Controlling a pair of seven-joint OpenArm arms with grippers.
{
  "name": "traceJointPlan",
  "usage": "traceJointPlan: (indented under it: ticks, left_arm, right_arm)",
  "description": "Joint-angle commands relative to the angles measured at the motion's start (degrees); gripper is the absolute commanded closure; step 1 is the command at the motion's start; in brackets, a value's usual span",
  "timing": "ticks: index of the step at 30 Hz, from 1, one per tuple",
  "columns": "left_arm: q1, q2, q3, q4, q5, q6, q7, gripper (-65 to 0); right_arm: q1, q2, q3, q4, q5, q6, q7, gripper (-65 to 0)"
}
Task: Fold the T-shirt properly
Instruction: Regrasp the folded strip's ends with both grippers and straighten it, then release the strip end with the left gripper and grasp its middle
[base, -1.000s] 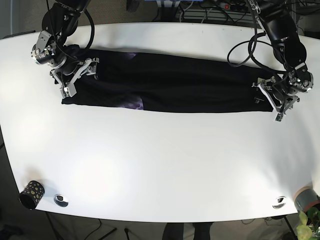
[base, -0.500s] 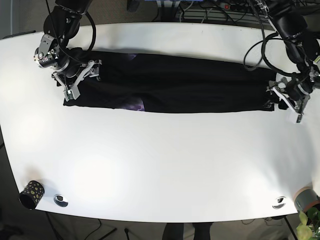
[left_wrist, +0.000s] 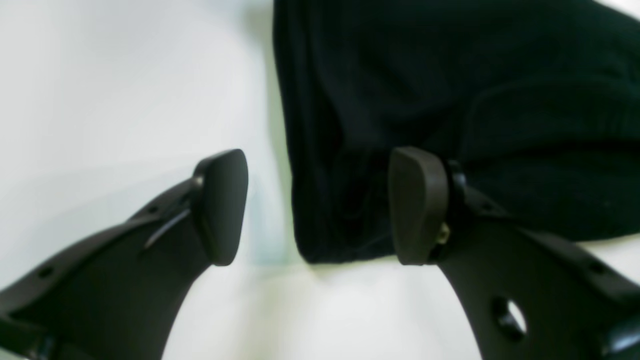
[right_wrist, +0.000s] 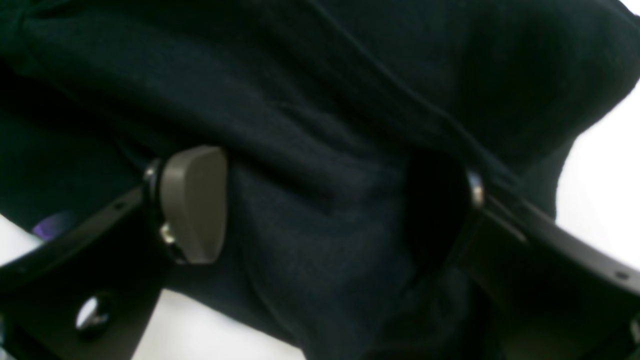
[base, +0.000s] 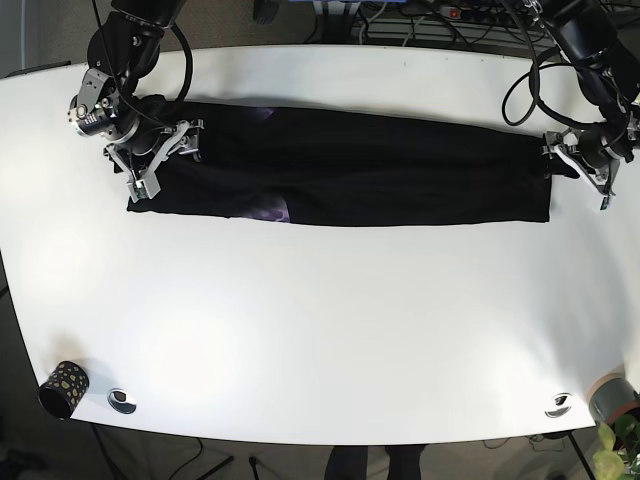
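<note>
Cloth of the black T-shirt (base: 340, 168) lies folded into a long, soft band across the smooth white bench (base: 320, 330); left tool (left_wrist: 320, 207) and right tool (right_wrist: 320, 205) gape released at its ends.

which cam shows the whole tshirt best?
Base view: the whole T-shirt lies as a long black strip across the table. Left wrist view shows just one end corner; right wrist view shows only bunched fabric.

The left end effector (base: 580, 172) has been carried up and outward past the T-shirt (base: 340, 168) end, which has not been stretched longer.
</note>
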Motion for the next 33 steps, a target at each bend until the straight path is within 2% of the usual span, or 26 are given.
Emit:
traceJointPlan:
  ticks: [1, 16, 19, 21, 22, 23, 26, 30, 33]
  left_arm:
    - [-0.9, -0.9, 0.0, 0.6, -1.2, -0.1, -0.8, -41.1]
    - [-3.3, 1.2, 0.7, -6.4, -1.2, -0.1, -0.7, -39.0]
    - [-3.3, 1.2, 0.7, -6.5, -0.9, -0.1, -0.7, -25.6]
    - [-3.3, 1.2, 1.6, -6.3, -0.9, -0.1, -0.7, -7.6]
    - [-3.3, 1.2, 2.5, -6.3, -0.9, -0.1, -0.7, -1.8]
    - [-3.3, 1.2, 3.2, -6.3, -0.9, -0.1, -0.7, 0.0]
    - [-3.0, 1.2, 6.2, -4.3, -1.2, -0.1, -0.7, 0.0]
    - [-1.5, 1.3, 8.7, 5.1, -1.1, -0.1, -0.5, 0.0]
    - [-0.2, 1.3, 13.3, 12.6, -0.9, -0.1, -0.5, 0.0]
  right_arm:
    - [0.3, 0.3, 0.1, 0.6, 0.2, -0.05, -0.5, -53.7]
    - [0.4, 0.2, 0.1, 0.6, 0.3, -0.05, -0.5, -53.7]
    - [0.4, 0.2, 0.2, 0.6, 0.3, -0.05, -0.5, -53.7]
    - [0.4, 0.2, 0.2, 0.6, 0.3, -0.05, -0.5, -53.7]
    - [0.4, 0.2, 0.2, 0.6, 0.3, -0.05, -0.5, -53.7]
    - [0.4, 0.2, 0.2, 0.6, 0.3, -0.05, -0.5, -53.7]
    - [0.4, 0.2, 0.1, 0.6, 0.3, -0.05, -0.5, -53.7]
    - [0.4, 0.2, 0.1, 0.6, 0.3, -0.05, -0.5, -53.7]
    - [0.4, 0.2, 0.1, 0.6, 0.3, -0.05, -0.5, -53.7]
